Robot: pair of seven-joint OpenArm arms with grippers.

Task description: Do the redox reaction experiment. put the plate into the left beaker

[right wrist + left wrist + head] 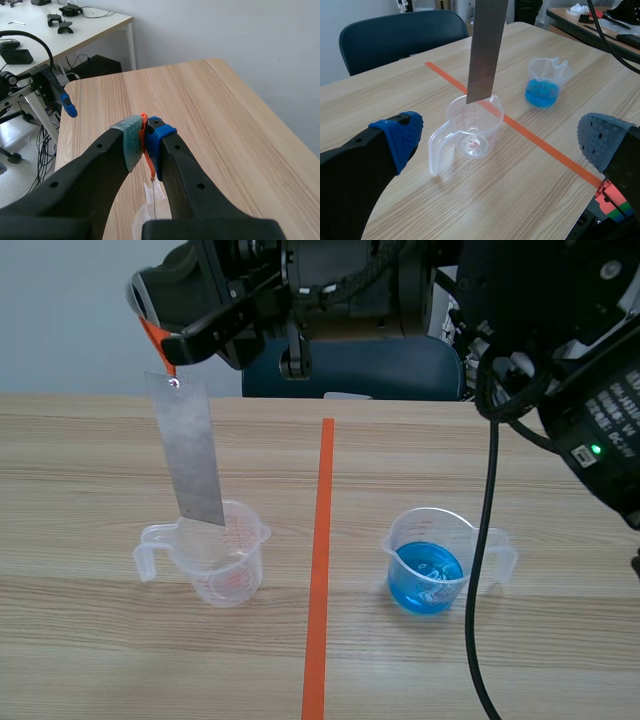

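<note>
Grey plate [190, 450] with an orange tag [158, 346]; clear left beaker [215, 560]; blue liquid [425, 578]; my pads [402, 136] are dotted blue.

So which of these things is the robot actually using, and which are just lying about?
In use: metal plate; its orange tag; left beaker under the plate; right jaws, shut on the tag.
Lying about: beaker of blue liquid; blue chair; left jaws, open, holding nothing.
</note>
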